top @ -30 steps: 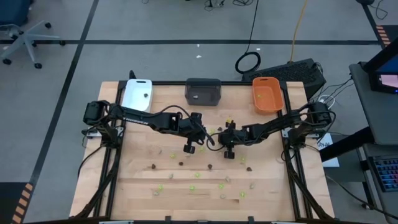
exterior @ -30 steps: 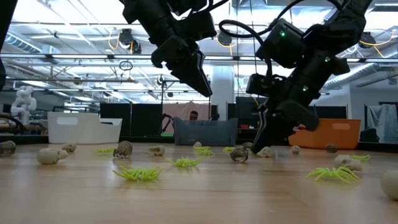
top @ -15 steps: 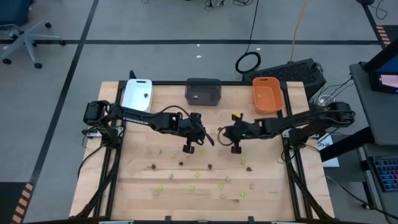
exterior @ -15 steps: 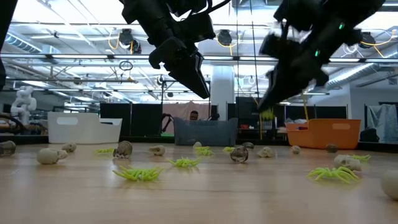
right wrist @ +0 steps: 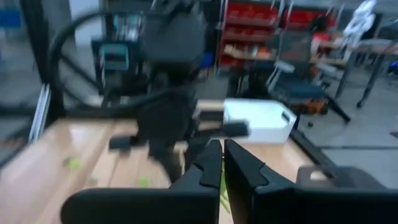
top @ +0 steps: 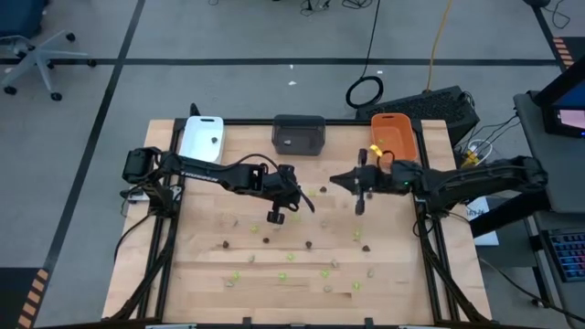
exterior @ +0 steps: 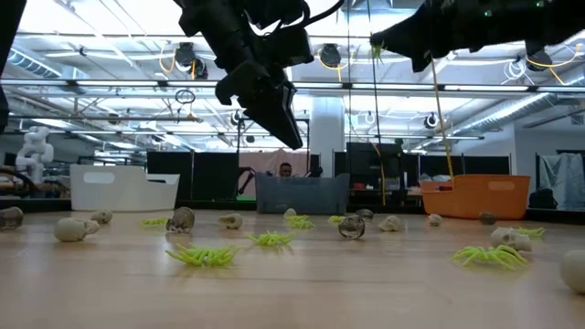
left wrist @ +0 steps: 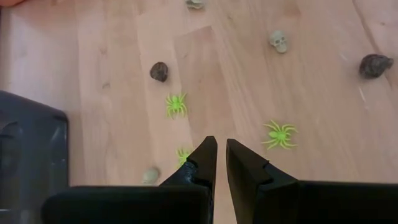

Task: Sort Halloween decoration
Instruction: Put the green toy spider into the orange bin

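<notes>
While blurred, right claw [right wrist: 221,163] pinches a green piece [right wrist: 222,186].

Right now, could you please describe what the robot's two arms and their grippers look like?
Both arms are dark, nearly black, jointed links with black cables looping beside them. The left gripper and right gripper each have two slim, dark, tapering fingers on a wide black bar. Some white lettering can be made out on the left arm.

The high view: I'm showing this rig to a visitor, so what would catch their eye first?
Probably the two dark arms meeting over the middle of the wooden table: the left gripper hangs low, and the right gripper is lifted near the orange tray. Then the tiny decorations scattered over the near half, and the white tray and dark grey tray along the far edge.
</notes>
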Available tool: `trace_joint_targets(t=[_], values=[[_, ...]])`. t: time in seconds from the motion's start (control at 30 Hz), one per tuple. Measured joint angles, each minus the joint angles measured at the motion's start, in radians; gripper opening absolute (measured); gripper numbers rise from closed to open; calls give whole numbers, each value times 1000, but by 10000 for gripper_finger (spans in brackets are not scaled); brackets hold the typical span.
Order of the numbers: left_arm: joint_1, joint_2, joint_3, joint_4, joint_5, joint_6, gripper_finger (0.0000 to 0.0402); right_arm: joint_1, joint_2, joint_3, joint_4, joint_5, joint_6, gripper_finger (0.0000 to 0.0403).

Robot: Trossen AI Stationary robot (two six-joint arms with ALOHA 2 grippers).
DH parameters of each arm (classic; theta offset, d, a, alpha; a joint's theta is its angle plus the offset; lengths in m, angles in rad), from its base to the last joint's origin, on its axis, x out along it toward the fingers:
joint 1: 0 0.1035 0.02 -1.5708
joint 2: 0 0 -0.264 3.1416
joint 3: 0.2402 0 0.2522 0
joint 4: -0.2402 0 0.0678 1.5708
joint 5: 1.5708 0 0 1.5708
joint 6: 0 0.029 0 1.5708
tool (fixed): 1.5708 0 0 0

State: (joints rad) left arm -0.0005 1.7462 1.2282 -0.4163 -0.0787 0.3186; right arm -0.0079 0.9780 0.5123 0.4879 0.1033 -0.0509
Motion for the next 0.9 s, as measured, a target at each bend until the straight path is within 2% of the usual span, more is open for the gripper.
trace_joint_targets(t=[0.13, 0.4, 0.53, 0.77, 0.9], values=[[-15, 0, 0, -19, 1, -25, 33, -20, 0, -33, 116, 10, 21, 0], [-42, 0, 0, -6, 3, -66, 33, -20, -1, -34, 123, 27, -114, 0], [-48, 0, 0, 13, 2, -78, 33, -20, -1, -34, 106, 27, -261, 0], [-48, 0, 0, 44, -1, -79, 33, -19, -1, -34, 31, 25, -619, 0], [-48, 0, 0, 61, -3, -79, 33, -19, -1, -34, -4, 26, -739, 0]])
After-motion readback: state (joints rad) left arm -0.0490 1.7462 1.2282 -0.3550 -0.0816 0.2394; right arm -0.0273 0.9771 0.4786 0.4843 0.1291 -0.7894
